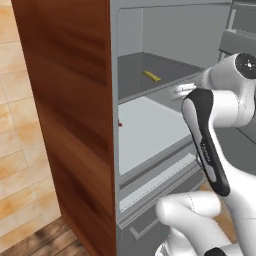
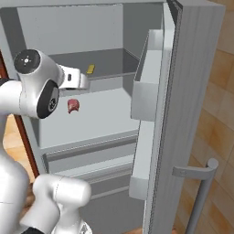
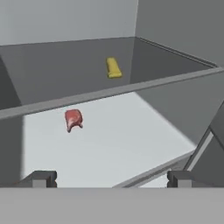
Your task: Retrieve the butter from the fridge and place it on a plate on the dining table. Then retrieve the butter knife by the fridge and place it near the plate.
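1. Two items lie inside the open fridge (image 2: 192, 91): the butter (image 3: 113, 68) on the dark grey upper shelf (image 3: 57, 74), and a small red lump (image 3: 73, 119) on the pale shelf (image 3: 109, 144) below it.
2. The butter, a small yellow stick, rests flat toward the front of the upper shelf, close to the shelf's front lip; it also shows in the left base view (image 1: 152, 76) and the right base view (image 2: 91, 69).
3. The red lump sits lower than the butter, to its left in the hand view.
4. The pincer (image 3: 111, 178) has its fingertips (image 3: 40, 178) spread wide apart with nothing between them; it stands in front of the fridge opening, facing the shelves, clear of both items.
5. The fridge door is swung open to the right, its inner bins (image 2: 148, 77) and grey bar handle (image 2: 203, 192) showing in the right base view.
6. The brown wood side panel (image 1: 65, 115) stands at the fridge's left.
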You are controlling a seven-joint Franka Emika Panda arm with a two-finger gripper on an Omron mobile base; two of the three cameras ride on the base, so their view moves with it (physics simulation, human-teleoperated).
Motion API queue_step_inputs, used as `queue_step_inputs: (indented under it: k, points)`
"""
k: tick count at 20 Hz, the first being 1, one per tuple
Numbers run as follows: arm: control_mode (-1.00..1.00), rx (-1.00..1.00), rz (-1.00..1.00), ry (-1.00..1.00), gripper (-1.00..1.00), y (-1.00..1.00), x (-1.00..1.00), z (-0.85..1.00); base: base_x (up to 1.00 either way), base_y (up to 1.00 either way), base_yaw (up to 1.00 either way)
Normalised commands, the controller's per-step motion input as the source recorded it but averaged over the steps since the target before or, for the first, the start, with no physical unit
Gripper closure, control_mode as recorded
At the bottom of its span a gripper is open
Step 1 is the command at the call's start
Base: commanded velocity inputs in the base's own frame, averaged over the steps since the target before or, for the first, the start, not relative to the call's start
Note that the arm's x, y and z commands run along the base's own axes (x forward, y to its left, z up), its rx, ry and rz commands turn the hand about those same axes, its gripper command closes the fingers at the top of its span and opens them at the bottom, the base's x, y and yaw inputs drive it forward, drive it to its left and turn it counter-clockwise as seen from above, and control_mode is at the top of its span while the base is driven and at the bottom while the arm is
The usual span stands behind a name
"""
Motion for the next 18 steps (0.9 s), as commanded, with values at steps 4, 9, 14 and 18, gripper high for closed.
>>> queue_step_inputs:
  k: [4, 9, 14, 18]
  points:
    - [-1.0, -0.04, 0.0, 0.05, -1.0, 0.04, 0.69, 0.37, 0.0, 0.0, 0.0]
    - [-1.0, 0.0, -0.03, 0.06, -1.0, 0.2, 0.86, -0.03, 0.0, 0.0, 0.0]
    - [-1.0, 0.0, 0.01, 0.03, -1.0, 0.02, 0.77, -0.03, 0.0, 0.0, 0.0]
    - [-1.0, 0.0, 0.04, 0.17, -1.0, -0.03, 0.74, 0.0, 0.0, 0.0, 0.0]
